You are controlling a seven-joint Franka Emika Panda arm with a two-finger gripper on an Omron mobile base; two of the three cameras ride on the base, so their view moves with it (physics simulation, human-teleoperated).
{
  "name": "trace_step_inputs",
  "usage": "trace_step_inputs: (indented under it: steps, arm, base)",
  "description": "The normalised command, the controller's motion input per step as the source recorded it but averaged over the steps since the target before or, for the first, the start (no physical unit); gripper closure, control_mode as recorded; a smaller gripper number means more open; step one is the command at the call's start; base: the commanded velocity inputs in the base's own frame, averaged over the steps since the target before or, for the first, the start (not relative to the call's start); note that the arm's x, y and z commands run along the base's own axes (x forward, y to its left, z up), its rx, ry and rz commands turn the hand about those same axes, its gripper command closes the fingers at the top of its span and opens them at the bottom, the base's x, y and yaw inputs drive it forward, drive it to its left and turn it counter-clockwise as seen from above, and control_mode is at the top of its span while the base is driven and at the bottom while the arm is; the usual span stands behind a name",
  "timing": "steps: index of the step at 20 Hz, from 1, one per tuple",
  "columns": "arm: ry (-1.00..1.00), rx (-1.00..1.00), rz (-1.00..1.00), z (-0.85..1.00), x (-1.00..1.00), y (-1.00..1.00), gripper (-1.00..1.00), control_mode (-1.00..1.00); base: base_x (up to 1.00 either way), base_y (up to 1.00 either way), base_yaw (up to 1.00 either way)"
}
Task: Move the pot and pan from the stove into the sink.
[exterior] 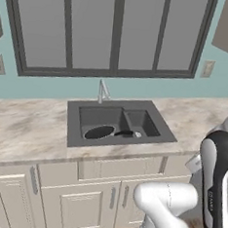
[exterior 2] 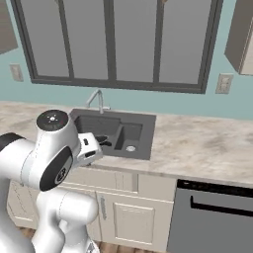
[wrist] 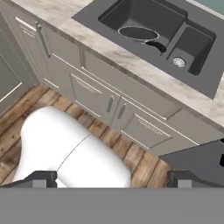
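Inspecting the sink (exterior: 157, 120), I find the pan (exterior: 99, 132) lying in its larger left basin, its long handle (exterior: 124, 133) reaching toward the divider, which suggests this half of the job is done. The pot is not to be found at the sink, and the stove lies outside these views, so I judge the pot remains to be fetched. The gripper (wrist: 112, 179) is drawn back low in front of the counter (exterior: 26, 128), well apart from the basin, its jaws spread wide with nothing between them (a sensible posture for driving off to the cooktop). Limitations: in the right base view the arm's own joint covers the left basin and most of the pan. The finger tips (wrist: 39, 178) are visible at the bottom of the hand view. The faucet (exterior: 103, 91) stands behind the basin, clear of the pan.
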Motion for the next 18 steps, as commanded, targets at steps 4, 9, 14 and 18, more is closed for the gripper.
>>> trace_step_inputs:
  steps: [4,9,14,18]
  arm:
    - [0.0,0.0,0.0,0.0,0.0,0.0,-1.0,1.0]
    - [0.0,0.0,0.0,0.0,0.0,0.0,-1.0,1.0]
    - [0.0,0.0,0.0,0.0,0.0,0.0,-1.0,1.0]
    - [0.0,0.0,0.0,0.0,0.0,0.0,-1.0,1.0]
  base:
    - [-0.43,-0.41,-0.13]
    - [0.0,-0.2,-0.35]
    - [0.06,-0.07,-0.43]
    - [0.09,-0.06,-0.46]
